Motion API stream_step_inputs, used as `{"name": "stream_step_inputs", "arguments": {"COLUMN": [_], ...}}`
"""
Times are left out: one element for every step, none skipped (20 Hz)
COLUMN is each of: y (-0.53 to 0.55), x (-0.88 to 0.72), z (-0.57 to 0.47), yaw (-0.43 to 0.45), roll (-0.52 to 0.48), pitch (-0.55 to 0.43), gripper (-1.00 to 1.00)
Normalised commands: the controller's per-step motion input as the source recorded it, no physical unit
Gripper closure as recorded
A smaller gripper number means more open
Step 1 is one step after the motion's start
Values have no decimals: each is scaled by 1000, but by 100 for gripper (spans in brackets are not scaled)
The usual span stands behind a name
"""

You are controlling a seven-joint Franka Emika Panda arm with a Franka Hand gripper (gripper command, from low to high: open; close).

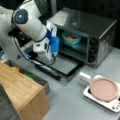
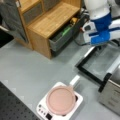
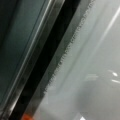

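A steel toaster oven (image 1: 100, 30) stands with its door (image 1: 63, 66) folded down flat. On its rack sits a teal bowl (image 1: 71, 38) holding something orange. My gripper (image 1: 49, 60) hangs low over the left part of the open door, close to its surface, and shows in both front views (image 2: 100, 47). Nothing appears held. The wrist view is filled by the door's glass (image 3: 95, 50) and its dark frame (image 3: 50, 57), seen from very near, and my fingers do not show there.
A pink pan (image 1: 103, 88) with a pale handle rests on a white cooktop (image 1: 110, 106) at a front view's lower right, and the pan (image 2: 60, 99) shows again. A wooden cabinet (image 2: 50, 20) has an open drawer (image 2: 62, 35) with yellow and green items.
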Motion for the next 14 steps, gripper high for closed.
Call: {"name": "stream_step_inputs", "arguments": {"y": [19, 51, 87, 108, 130, 152, 172, 187, 190, 190, 189, 186, 174, 165], "x": [-99, -98, -95, -93, -90, -91, -93, -90, -85, -82, -79, -79, -75, -74], "z": [-200, -209, -215, -217, -205, -187, -166, -142, -122, -106, -92, -83, -79, -80], "yaw": [118, 49, 3, -29, -31, -30, -17, 26, 35, 113, 155, 180, 168, 168], "roll": [169, 191, 209, 215, 206, 188, 160, 134, 117, 117, 114, 107, 106, 96], "pitch": [-165, -170, -166, -154, -125, -115, -105, -121, -125, -167, -193, -211, -208, -223], "gripper": [-100, -100, -100, -100, -100, -100, -100, -100, -100, -100, -100, -100, -100, -100]}}
